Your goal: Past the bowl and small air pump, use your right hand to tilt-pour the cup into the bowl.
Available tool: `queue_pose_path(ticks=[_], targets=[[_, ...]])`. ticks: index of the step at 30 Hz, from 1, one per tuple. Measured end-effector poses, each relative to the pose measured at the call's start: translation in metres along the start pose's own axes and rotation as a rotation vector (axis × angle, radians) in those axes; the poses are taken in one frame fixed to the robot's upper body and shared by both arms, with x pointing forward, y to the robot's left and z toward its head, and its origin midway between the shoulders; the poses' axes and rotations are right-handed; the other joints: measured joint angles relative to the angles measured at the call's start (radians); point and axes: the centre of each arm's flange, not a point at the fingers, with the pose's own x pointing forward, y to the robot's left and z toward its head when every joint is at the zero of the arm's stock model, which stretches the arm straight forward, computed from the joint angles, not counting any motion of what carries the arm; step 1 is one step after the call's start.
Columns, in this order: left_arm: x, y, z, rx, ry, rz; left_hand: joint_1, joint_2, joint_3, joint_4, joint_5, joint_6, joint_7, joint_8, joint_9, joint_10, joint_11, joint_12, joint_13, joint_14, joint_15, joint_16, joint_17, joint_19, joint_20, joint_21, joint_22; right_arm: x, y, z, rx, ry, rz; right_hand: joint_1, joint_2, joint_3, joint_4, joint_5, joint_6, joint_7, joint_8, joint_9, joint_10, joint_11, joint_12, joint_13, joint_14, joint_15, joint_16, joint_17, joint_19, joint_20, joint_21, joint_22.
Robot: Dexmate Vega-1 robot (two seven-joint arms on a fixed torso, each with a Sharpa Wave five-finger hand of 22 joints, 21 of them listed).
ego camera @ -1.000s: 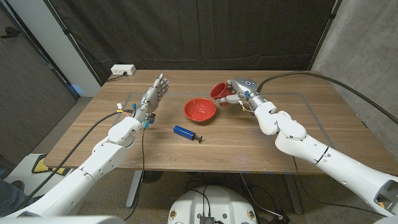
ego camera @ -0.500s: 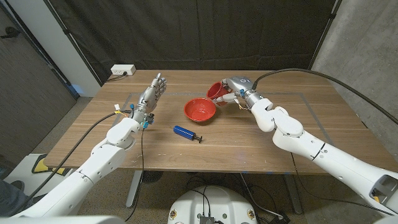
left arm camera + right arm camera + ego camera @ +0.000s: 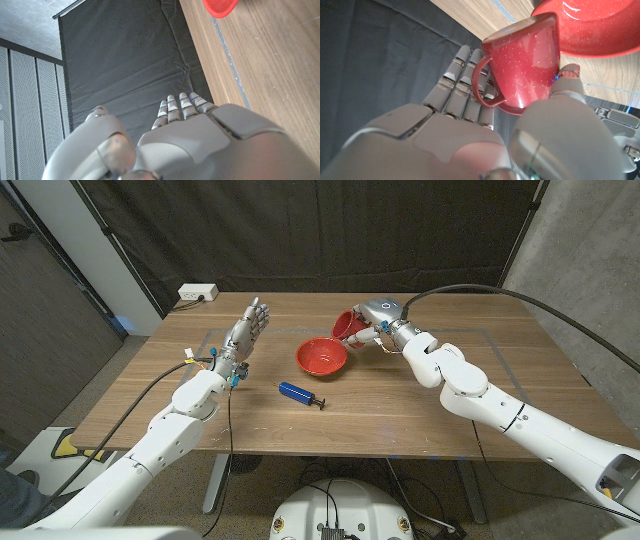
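The right hand (image 3: 375,317) grips the red cup (image 3: 348,326) with fingers threaded at its handle and the thumb pressed on the cup's side, as the right wrist view shows plainly (image 3: 470,125); the cup (image 3: 522,62) is tipped so its mouth leans away from the red bowl (image 3: 322,356), its base close over the bowl's far right edge. In that wrist view the bowl (image 3: 600,25) sits just beyond the cup's base, nearly touching, which does not yet suit a pour: the mouth faces away from the bowl. Whether anything is inside the cup, or falling, I cannot tell. The grip at handle and side looks chosen to let the wrist roll the cup without it slipping. The small blue air pump (image 3: 299,392) lies on the table (image 3: 400,410) on the near side of the bowl, a little to its left and apart from it, out of the way of the pouring arm. The left hand (image 3: 246,332) stands well to the left of the bowl, raised on its edge with fingers straight and apart, holding nothing; the left wrist view (image 3: 190,140) shows the same outstretched fingers. It seems parked there to keep clear. I judge the pour to be still to come.
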Motion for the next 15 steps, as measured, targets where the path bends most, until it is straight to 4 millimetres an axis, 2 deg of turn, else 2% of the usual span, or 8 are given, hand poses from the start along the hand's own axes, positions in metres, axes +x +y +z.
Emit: queue_pose_path(ticks=[15], targets=[[0.0008, -0.0069, -0.0008, -0.006, 0.0, -0.021, 0.009, 0.009, 0.0, 0.0, -0.007, 0.004, 0.004, 0.0, 0.0, 0.004, -0.004, 0.0, 0.0, 0.0, 0.0, 0.0, 0.0, 0.0, 0.0, 0.0, 0.0, 0.0059, -0.0035, 0.0002, -0.128, -0.032, 0.015, 0.0, 0.0, 0.003, -0.003, -0.004, 0.009, 0.002, -0.006, 0.0, 0.009, 0.002, -0.004, 0.001, 0.004, -0.003, 0.0, 0.0, 0.0, 0.0, 0.0, 0.0]])
